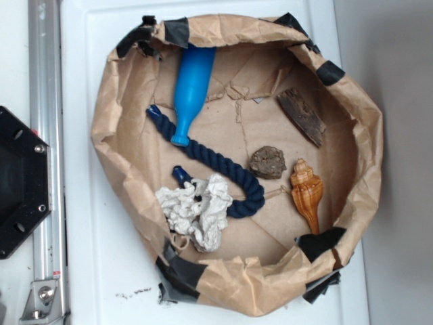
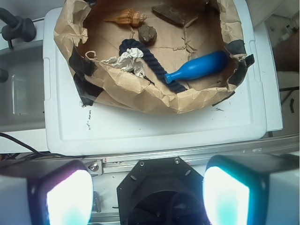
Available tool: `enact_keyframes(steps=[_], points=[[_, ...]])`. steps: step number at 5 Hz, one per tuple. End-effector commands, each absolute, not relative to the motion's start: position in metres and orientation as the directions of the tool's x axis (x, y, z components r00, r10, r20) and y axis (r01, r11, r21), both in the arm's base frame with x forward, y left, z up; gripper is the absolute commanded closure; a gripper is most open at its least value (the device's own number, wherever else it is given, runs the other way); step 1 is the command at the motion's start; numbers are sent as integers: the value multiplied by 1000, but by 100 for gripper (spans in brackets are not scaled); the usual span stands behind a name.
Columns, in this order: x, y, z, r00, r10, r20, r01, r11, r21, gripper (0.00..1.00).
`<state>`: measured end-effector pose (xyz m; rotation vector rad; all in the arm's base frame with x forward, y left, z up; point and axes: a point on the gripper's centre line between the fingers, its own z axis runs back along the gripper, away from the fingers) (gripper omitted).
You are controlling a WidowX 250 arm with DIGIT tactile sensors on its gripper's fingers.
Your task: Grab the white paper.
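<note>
The white paper [image 1: 196, 211] is a crumpled off-white wad lying at the front left inside the brown kraft paper nest [image 1: 122, 145], against a dark blue rope [image 1: 223, 166]. In the wrist view the white paper [image 2: 123, 61] peeks over the nest's near wall. My gripper [image 2: 147, 197] is open, its two glowing pads [image 2: 70, 197] far apart with nothing between them. It hovers over the robot's black base [image 2: 159, 187], well short of the nest. The gripper does not appear in the exterior view.
Inside the nest lie a blue bottle [image 1: 191, 91], a bark piece [image 1: 301, 116], a brown rock [image 1: 268, 162] and a tan seashell [image 1: 307, 193]. The nest sits on a white lid [image 1: 88, 257]. A metal rail [image 1: 42, 135] and the black base [image 1: 20, 183] stand at left.
</note>
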<state>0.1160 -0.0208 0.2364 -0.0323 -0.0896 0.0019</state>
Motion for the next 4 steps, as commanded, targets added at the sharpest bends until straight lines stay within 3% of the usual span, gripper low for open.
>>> enact_keyframes(steps=[1,2,4], points=[[116,-21,236,996,3,89,0,999,-32,0],[158,-18,196,988,103,119,-93,992,-89,0],[225,-28,166,892,441,102,-396,869,-298,0]])
